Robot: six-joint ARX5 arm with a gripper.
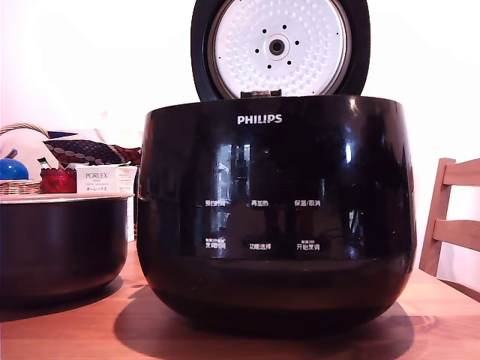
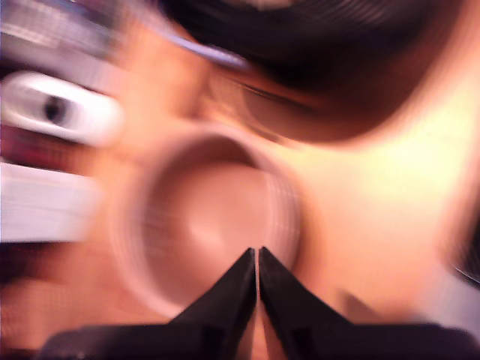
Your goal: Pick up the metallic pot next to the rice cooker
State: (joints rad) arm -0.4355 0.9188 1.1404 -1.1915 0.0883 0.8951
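The metallic pot (image 1: 60,244) stands on the wooden table at the exterior view's left, dark with a thin silvery rim, just beside the rice cooker (image 1: 277,210). The cooker is big, glossy black, marked PHILIPS, with its round lid (image 1: 279,46) raised to show a dimpled white plate. The arm is not in the exterior view. The wrist view is heavily motion-blurred: my gripper (image 2: 257,253) is shut, its dark fingertips pressed together with nothing between them, hovering over the pot's round opening (image 2: 210,221). The cooker's dark body (image 2: 330,75) lies beyond the pot.
Behind the pot are a wicker basket (image 1: 19,186), a white PORLEX box (image 1: 97,180), a red object (image 1: 58,180) and patterned cloth. A wooden chair back (image 1: 454,217) stands at the exterior view's right. The table (image 1: 442,322) is wooden.
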